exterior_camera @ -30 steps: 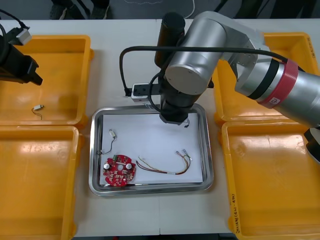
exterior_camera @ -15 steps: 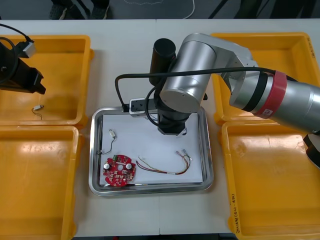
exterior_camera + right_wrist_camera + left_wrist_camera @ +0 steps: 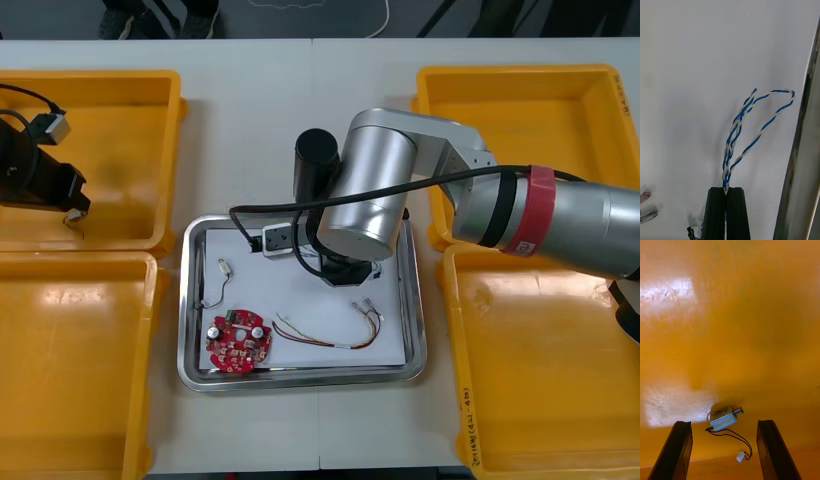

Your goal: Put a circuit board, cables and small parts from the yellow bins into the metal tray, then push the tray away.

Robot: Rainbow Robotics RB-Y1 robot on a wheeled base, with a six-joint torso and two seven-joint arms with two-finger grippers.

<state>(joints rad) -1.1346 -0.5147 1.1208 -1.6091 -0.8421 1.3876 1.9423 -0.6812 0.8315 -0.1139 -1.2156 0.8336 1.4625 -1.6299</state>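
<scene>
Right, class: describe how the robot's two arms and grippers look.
The right arm is rounded silver tubing with a red band and a black cable looped along it. The left gripper and right gripper have flat black fingers.

We look steeply down on the whole table (image 3: 250,100). The wrist cameras look from very near, right at the metal tray (image 3: 696,75), left into a yellow bin (image 3: 752,315); the front view shares both.

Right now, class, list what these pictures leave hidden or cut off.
Front view: the right arm covers the right gripper and its blue and white cable.
Right wrist view: the fingers hide the cable's held end.
Front view: the left gripper hides a little of the small metal part.
</scene>
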